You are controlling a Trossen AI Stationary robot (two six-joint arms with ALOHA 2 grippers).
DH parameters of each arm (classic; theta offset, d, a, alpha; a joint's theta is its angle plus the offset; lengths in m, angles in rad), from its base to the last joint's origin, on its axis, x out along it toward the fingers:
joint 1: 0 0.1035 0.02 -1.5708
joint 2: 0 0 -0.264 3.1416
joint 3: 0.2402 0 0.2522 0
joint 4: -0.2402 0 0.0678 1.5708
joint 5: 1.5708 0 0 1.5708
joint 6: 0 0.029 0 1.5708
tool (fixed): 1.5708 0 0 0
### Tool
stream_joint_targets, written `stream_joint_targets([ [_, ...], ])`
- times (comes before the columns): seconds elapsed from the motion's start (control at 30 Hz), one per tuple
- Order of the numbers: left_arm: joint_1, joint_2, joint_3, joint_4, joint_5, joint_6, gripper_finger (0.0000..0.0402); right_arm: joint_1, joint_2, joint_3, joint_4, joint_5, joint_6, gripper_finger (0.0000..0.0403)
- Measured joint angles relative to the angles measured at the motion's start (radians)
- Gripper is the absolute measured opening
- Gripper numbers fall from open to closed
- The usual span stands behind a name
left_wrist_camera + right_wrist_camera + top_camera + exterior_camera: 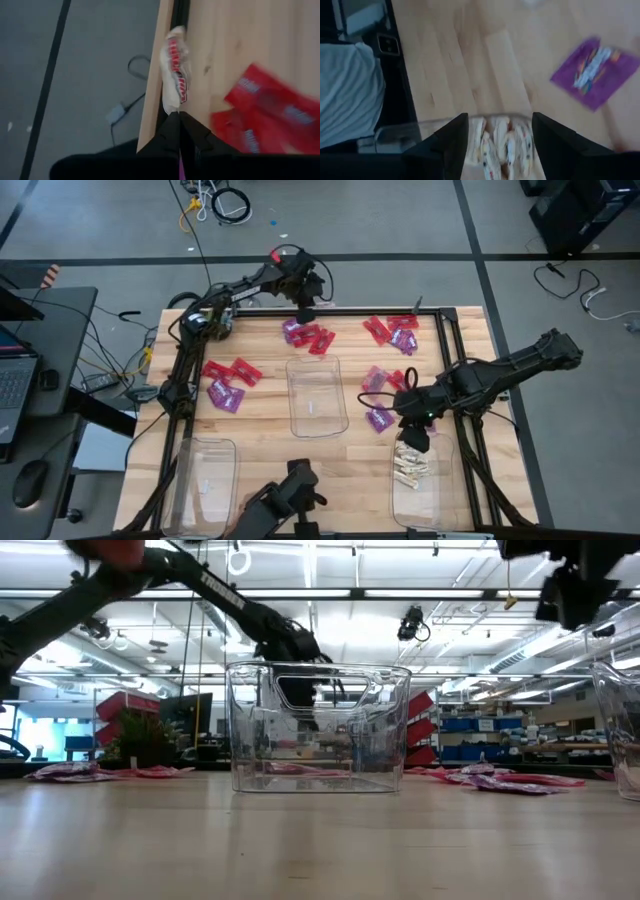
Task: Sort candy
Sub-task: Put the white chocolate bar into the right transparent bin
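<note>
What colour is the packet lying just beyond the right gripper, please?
Purple packet, with multicoloured markings; the right wrist view shows it best.

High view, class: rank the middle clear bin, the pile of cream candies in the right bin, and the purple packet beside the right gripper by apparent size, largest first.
1. Middle clear bin.
2. Pile of cream candies.
3. Purple packet, though only a little smaller than the pile.

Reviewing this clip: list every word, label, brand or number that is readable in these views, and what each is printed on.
None can be read.
Red packets: white print, too blurred.
Whitish-cream candy held in the shut left gripper: red marks, unreadable.
Purple packet: coloured print, blurred.
Whitish-cream pieces in the bin below the open right gripper: unreadable.
</note>
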Motion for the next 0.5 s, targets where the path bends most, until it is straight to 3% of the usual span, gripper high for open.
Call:
stream_joint_targets([
  [0.3,0.0,-0.104,0.0,-0.002,0.272,-0.038,0.0,-0.082,0.0,0.067,0.017,0.344,-0.074,0.0206],
  [0.5,-0.001,-0.156,0.0,-0.012,0.482,0.012,0.0,-0.202,0.0,0.067,0.113,0.491,-0.295,0.0224],
])
